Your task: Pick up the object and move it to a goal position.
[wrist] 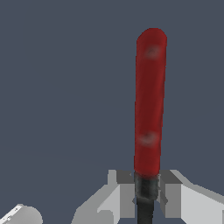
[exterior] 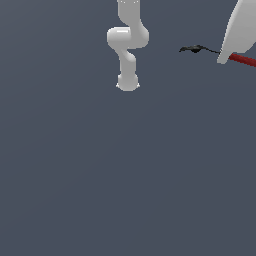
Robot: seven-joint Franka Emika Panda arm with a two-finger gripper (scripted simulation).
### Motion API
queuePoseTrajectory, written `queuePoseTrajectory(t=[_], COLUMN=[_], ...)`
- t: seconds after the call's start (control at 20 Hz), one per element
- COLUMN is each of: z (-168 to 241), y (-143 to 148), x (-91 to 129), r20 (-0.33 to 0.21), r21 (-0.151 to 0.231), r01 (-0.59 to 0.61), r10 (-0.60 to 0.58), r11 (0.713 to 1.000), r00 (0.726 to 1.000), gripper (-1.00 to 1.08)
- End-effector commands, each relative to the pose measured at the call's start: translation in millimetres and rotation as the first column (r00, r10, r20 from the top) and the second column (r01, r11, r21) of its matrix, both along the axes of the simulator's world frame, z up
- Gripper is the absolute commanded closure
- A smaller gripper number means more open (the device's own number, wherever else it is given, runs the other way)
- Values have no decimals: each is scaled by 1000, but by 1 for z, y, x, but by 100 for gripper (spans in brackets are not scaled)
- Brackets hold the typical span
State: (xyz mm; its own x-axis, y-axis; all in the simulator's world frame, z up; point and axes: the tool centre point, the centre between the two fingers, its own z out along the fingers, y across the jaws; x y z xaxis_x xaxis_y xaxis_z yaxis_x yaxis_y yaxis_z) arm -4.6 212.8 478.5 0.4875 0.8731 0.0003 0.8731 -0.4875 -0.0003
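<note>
The object is a thin stick: a dark red rod (exterior: pixel 243 60) joined to a slim black wavy end (exterior: pixel 195 49). In the exterior view it hangs near the top right corner, almost level. A white part of my gripper (exterior: pixel 224 56) covers its middle. The wrist view shows the red rod (wrist: pixel 149 100) running up the picture from the fingers. The black section (wrist: pixel 146 205) sits between my two grey fingers (wrist: pixel 125 189). My gripper (wrist: pixel 146 187) is shut on the object where red meets black, with both pads against it.
The white arm's base and lower links (exterior: pixel 127 45) stand at the top centre of the exterior view. A flat dark grey floor (exterior: pixel 125 175) fills the rest. A white rounded piece (wrist: pixel 21 216) shows at the wrist view's corner.
</note>
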Motion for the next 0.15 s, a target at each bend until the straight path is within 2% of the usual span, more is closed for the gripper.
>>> queuePoseTrajectory(t=[0.0,0.1], z=[2,3], y=[1,1], x=[1,1], r20=[0,0], r21=[0,0], r01=[0,0], r10=[0,0], r11=[1000,1000], r00=[1000,1000], gripper=[108,108])
